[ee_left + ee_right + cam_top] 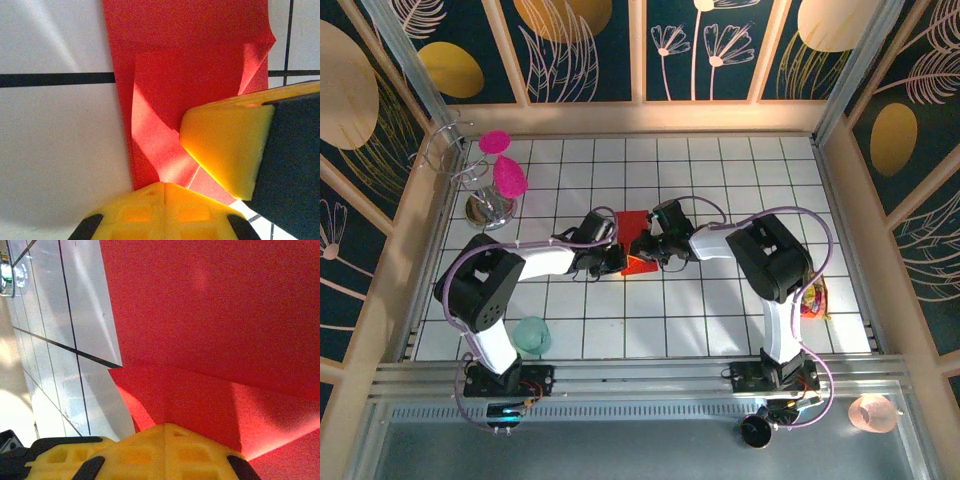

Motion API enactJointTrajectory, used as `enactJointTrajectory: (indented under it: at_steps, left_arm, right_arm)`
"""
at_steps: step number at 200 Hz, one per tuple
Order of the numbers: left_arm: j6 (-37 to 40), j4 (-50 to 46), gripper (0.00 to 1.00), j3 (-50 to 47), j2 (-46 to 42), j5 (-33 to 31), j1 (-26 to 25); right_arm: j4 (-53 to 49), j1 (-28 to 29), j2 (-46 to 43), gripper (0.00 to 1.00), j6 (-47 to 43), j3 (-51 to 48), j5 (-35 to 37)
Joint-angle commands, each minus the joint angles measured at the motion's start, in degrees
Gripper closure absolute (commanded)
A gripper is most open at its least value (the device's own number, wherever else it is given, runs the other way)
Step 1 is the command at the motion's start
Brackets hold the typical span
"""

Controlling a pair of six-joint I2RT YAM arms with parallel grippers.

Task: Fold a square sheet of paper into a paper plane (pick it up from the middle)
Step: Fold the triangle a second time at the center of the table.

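Note:
The red sheet of paper (638, 243) lies on the white tiled table (720, 310) at its middle, folded over with creased flaps. In the left wrist view the sheet of paper (190, 60) is a narrow red strip with a raised fold along its left side. My left gripper (165, 184) is shut, its yellow tips resting on the strip's near end. My right gripper (165, 425) is shut too, its tips pressed on the red paper (215, 315) just beside a crease. One of the right gripper's yellow fingers (225, 145) rests on the paper close to my left tips. From above, the left gripper (617, 262) and the right gripper (645, 247) meet over the sheet.
Two magenta goblets (508, 176) hang on a metal stand (488, 208) at the back left. A teal cup (531, 334) sits by the left arm's base. A small coloured bundle (812, 298) lies near the right wall. Wooden walls enclose the table.

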Motion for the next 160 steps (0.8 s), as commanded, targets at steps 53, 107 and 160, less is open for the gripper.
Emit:
enactJointTrajectory:
  at_steps: [53, 107, 160]
  left_arm:
    - [-2.52, -5.0, 1.0, -7.01, 0.22, -0.23, -0.31]
    - [-1.59, -4.02, 1.0, -4.5, -0.65, 1.27, -0.34]
    - [-1.25, -3.84, 1.0, -2.66, -0.48, 2.18, -0.31]
  right_arm:
    - [-4.05, -11.98, 5.8, 1.0, -3.76, 4.85, 2.48]
    - [-7.21, -14.2, -1.5, 1.0, -6.92, 5.53, 3.94]
    - [-4.73, -7.17, -6.85, 1.0, -4.67, 0.23, 0.47]
